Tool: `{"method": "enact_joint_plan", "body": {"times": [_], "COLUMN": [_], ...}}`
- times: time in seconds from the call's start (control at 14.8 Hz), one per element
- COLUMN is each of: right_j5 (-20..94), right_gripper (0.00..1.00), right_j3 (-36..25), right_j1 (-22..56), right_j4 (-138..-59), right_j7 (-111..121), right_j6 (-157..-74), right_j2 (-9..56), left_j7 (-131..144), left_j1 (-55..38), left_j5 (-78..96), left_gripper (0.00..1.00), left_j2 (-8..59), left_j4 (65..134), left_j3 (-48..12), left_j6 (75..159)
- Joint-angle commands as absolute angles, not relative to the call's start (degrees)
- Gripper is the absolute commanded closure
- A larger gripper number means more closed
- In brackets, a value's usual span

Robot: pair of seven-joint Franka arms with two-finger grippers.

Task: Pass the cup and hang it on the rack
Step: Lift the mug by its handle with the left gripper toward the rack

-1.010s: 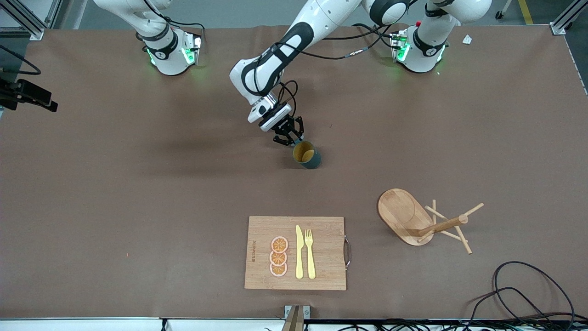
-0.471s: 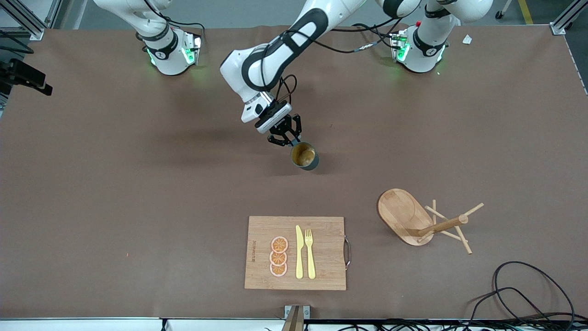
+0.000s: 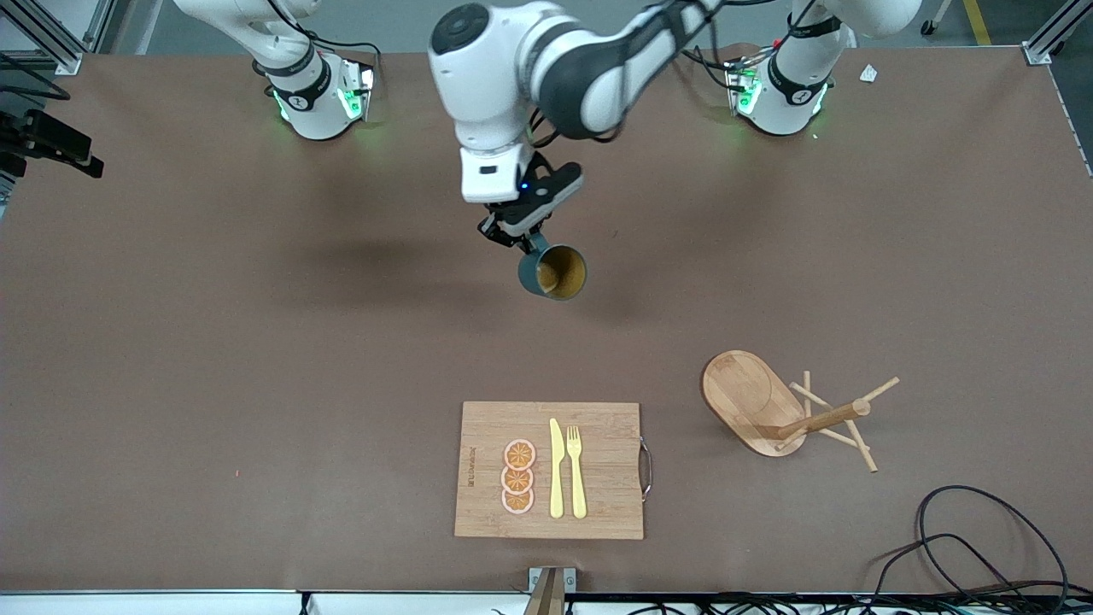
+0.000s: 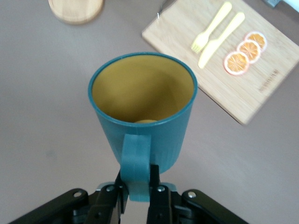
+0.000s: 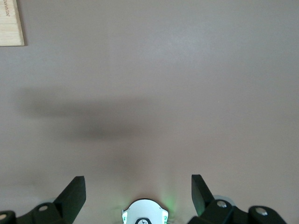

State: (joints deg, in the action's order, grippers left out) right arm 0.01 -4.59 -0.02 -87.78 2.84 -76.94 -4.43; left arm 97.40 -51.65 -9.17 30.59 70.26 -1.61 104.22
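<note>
Left gripper (image 3: 515, 238) clamping the teal-green yellow-lined cup (image 3: 553, 272) by its handle over the brown table (image 3: 256, 359), right gripper (image 5: 138, 186) waiting, fingers spread wide, light wooden peg rack (image 3: 786, 410) standing toward the left arm's end.

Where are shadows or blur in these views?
Front view: soft shadow on the table beside the raised cup. Left wrist view: cup sharp, cutting board slightly blurred. Right wrist view: broad dark shadow band across the bare table.
</note>
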Motion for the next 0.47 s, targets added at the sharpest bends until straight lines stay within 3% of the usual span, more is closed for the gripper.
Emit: {"method": "enact_joint_plan", "body": {"times": [0.0, 0.4], "right_j5": [-0.53, -0.53], "right_gripper": [0.00, 0.00], "right_j3": [-3.60, -3.16], "right_j1": [-0.96, -1.06], "right_j4": [-89.30, -89.30], "right_j7": [3.43, 3.43], "right_j6": [-77.08, -76.99], "right_j2": [-5.89, -5.89], "left_j7": [92.57, 80.09], "left_j1": [-45.81, -33.86], "left_j5": [2.24, 23.43], "left_gripper": [1.00, 1.00], "left_j2": [25.41, 20.05], "left_j4": [73.39, 75.66], "left_j3": [-2.20, -2.20], "left_j6": [107.23, 106.53]}}
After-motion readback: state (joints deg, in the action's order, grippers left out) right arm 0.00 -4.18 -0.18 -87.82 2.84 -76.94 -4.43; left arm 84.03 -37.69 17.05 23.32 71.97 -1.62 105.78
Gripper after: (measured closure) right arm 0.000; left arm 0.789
